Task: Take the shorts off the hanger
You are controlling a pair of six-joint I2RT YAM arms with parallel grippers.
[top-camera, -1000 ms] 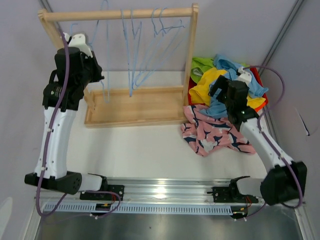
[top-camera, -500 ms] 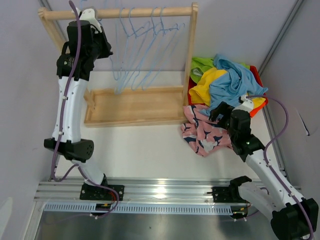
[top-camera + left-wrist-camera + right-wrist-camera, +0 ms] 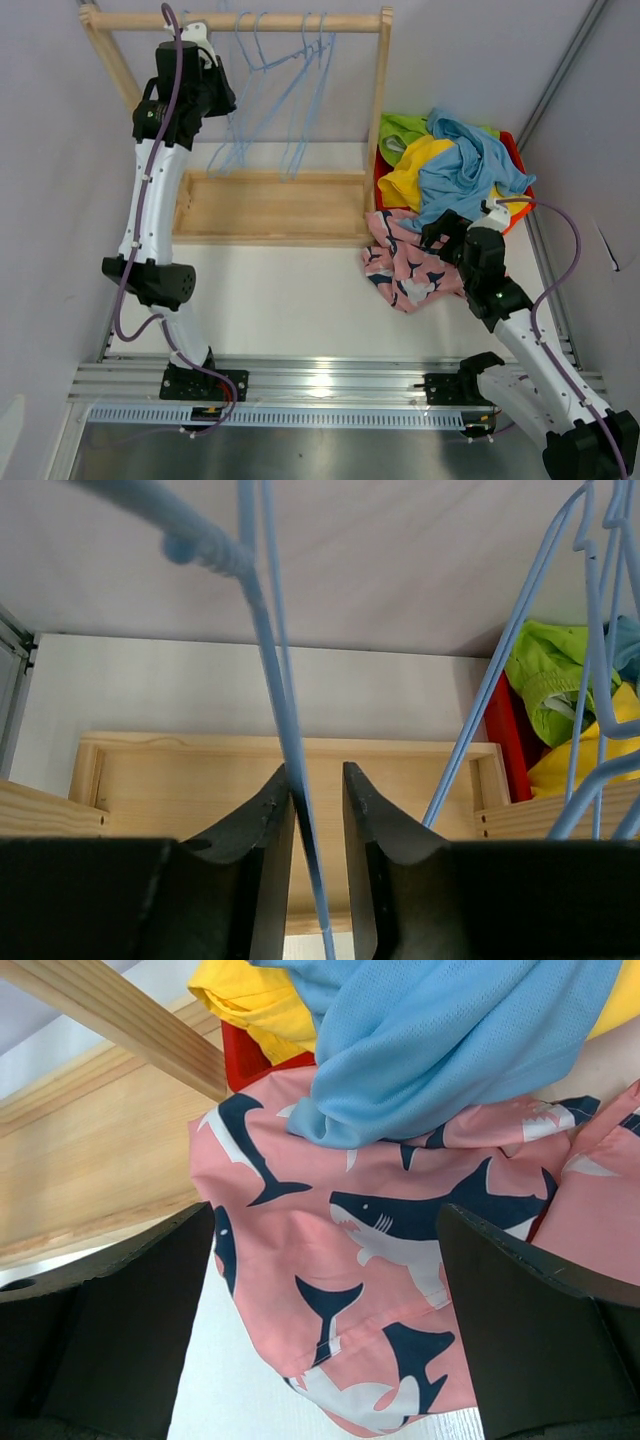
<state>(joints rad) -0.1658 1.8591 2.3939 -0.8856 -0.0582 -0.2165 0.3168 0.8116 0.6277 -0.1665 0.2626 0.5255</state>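
Observation:
The shorts lie in a pile in and in front of a red bin right of the rack: lime green point(image 3: 402, 130), yellow point(image 3: 408, 178), light blue point(image 3: 468, 160) and pink shark-print shorts point(image 3: 405, 268). Several bare light-blue hangers point(image 3: 272, 95) hang from the wooden rail point(image 3: 290, 21). My left gripper point(image 3: 222, 98) is raised by the rail, its jaws a narrow gap apart with one hanger wire point(image 3: 290, 730) running between them point(image 3: 315, 770). My right gripper point(image 3: 440, 235) is wide open and empty just above the pink shorts point(image 3: 350, 1250).
The wooden rack has a tray base point(image 3: 270, 210) and a right post point(image 3: 380, 110); that post point(image 3: 110, 1020) shows close to my right gripper. Grey walls stand behind and to both sides. A metal rail point(image 3: 320, 385) runs along the near edge.
My left arm stretched forward near the rail among the hangers, which swung left. My right arm drew back from the top of the pile to the pink shorts.

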